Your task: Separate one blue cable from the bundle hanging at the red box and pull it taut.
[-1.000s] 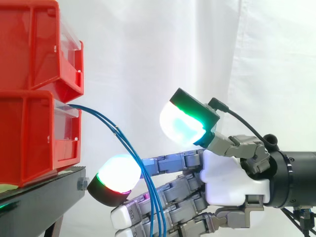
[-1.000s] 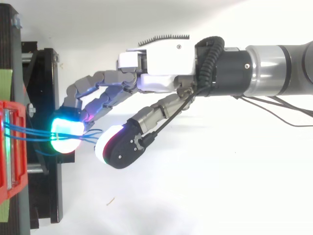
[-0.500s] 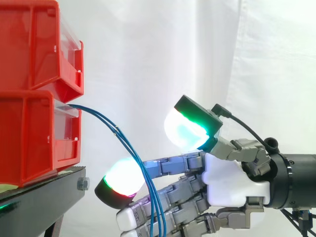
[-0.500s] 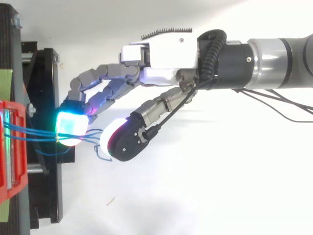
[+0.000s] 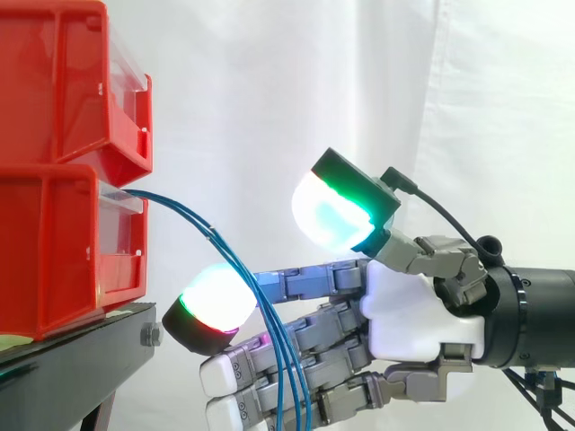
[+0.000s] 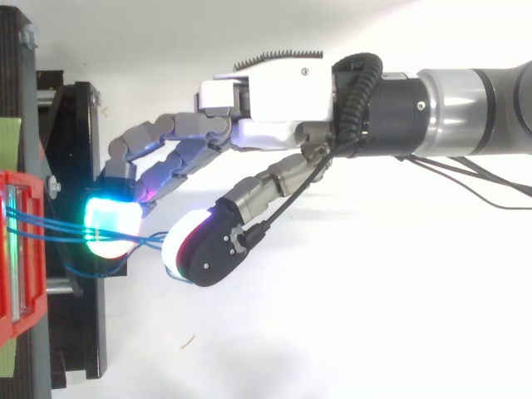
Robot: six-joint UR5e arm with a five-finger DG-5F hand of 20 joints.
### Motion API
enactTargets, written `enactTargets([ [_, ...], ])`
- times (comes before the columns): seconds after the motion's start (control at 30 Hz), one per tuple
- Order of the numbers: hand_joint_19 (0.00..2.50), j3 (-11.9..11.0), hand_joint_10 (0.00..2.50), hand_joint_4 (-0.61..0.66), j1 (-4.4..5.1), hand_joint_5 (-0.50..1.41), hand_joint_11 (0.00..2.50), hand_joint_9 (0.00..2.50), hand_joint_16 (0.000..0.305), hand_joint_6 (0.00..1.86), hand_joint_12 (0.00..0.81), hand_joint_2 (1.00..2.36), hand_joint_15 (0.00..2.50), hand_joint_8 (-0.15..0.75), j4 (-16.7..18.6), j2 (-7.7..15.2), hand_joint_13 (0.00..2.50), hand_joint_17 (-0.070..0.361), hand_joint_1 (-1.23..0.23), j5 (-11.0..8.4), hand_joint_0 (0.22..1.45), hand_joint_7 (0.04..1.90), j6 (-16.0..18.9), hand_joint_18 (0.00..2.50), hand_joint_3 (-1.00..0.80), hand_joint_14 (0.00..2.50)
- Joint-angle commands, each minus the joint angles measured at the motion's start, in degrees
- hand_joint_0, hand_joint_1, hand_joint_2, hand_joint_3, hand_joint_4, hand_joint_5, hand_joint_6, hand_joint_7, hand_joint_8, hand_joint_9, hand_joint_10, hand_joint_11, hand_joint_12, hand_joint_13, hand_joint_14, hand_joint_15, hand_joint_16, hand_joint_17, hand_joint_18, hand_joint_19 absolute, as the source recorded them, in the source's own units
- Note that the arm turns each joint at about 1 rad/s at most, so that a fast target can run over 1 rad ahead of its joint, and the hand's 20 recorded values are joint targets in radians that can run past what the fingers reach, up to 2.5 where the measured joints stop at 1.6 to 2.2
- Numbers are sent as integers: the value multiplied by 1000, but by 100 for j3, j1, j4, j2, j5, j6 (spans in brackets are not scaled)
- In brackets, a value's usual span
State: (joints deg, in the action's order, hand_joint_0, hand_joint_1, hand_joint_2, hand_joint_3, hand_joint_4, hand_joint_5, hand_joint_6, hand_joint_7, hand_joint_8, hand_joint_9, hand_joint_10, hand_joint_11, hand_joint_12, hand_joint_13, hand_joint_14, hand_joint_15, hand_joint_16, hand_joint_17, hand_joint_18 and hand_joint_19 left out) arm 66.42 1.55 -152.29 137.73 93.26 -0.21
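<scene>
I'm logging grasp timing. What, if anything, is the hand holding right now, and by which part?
Nothing is pinched: the hand reaches its bent fingers in among the blue cables hanging from the red box, thumb raised apart.

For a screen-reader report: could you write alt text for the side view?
The robot hand reaches in from the right, fingers bent across blue cables that droop from the lower red bin, its thumb raised above them.

Glossy plastic bins (image 5: 54,233), cloth curtain (image 5: 269,90)

2 red bins (image 5: 63,90), 1 blue cable bundle (image 5: 190,218)
</scene>
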Motion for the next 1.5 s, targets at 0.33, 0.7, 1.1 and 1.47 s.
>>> enactTargets([
  [0.33, 283, -6, 6, 190, 20, -132, 288, 656, 35, 501, 331, 1010, 228, 303, -29, 0, 634, 78, -658, 17, 650, 1116, 39, 471, -316, 8],
  [0.7, 289, -6, 6, 183, -6, -127, 301, 659, 34, 500, 333, 1007, 236, 306, -117, -273, 641, 77, -656, 17, 627, 1162, -251, 474, -375, 8],
  [1.1, 301, -6, 7, 186, 38, -121, 318, 676, 34, 500, 334, 1005, 245, 309, -310, -299, 652, 77, -648, -19, 598, 1184, -410, 486, -427, 9],
  [1.47, 313, 3, 7, 190, 73, -112, 328, 701, 35, 501, 341, 1001, 261, 320, -284, -290, 696, 78, -637, -133, 560, 1208, -190, 527, -500, 9],
])
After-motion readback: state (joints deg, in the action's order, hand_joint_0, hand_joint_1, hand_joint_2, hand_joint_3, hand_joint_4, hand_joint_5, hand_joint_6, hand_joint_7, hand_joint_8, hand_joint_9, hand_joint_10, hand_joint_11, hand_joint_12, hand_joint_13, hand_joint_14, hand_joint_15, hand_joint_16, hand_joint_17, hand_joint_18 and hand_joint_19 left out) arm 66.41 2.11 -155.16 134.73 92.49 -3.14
